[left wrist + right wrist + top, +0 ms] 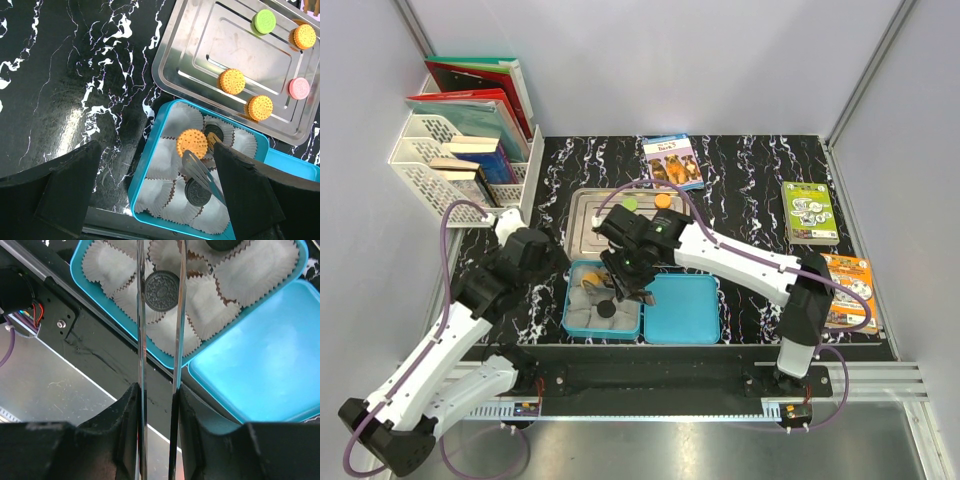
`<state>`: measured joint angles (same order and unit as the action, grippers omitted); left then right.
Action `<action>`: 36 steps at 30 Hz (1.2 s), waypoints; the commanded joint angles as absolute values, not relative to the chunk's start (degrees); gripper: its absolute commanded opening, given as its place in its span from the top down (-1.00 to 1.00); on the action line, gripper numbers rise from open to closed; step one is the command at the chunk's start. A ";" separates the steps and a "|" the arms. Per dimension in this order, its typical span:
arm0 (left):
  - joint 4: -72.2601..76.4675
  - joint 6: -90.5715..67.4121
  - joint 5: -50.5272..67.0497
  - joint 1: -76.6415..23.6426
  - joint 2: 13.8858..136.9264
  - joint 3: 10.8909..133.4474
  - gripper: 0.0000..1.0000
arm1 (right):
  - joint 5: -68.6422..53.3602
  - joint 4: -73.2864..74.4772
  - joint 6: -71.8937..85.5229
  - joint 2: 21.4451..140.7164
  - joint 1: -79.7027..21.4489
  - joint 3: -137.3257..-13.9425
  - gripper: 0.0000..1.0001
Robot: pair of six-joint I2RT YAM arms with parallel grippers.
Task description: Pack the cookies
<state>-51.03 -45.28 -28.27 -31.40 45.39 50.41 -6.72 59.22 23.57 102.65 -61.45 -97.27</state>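
On the steel tray (200,30) lie a green cookie (264,21), a pink one (299,88) and three orange ones (232,81). The blue box (150,150) is lined with white paper cups; two hold black cookies (198,192). My right gripper (158,390) is shut on metal tongs (141,315). The tongs (200,170) pinch an orange cookie (192,143) above the box's cups. My left gripper (160,200) hangs open and empty over the box's left edge, its fingers (70,190) wide apart.
The box's blue lid (682,308) lies right of the box. A white file rack (460,150) with books stands back left. Books lie at the back (672,160) and on the right (809,212), (850,290). The black rail (75,340) runs along the near edge.
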 commanded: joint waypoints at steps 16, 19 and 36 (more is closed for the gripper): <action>-49.84 -45.00 -28.83 -30.50 44.30 49.13 -0.98 | -1.05 60.03 21.45 99.68 -58.11 -103.45 -0.15; -49.66 -44.74 -28.57 -30.59 44.56 49.22 -0.98 | -2.11 59.94 21.53 97.04 -55.29 -102.48 -0.08; -46.85 -43.77 -24.70 -30.59 44.47 46.41 -0.98 | -0.88 55.83 18.37 89.13 -62.48 -85.10 -0.76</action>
<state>-49.80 -44.62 -26.37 -30.76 45.06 47.29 -2.61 59.61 19.70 93.23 -59.92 -88.33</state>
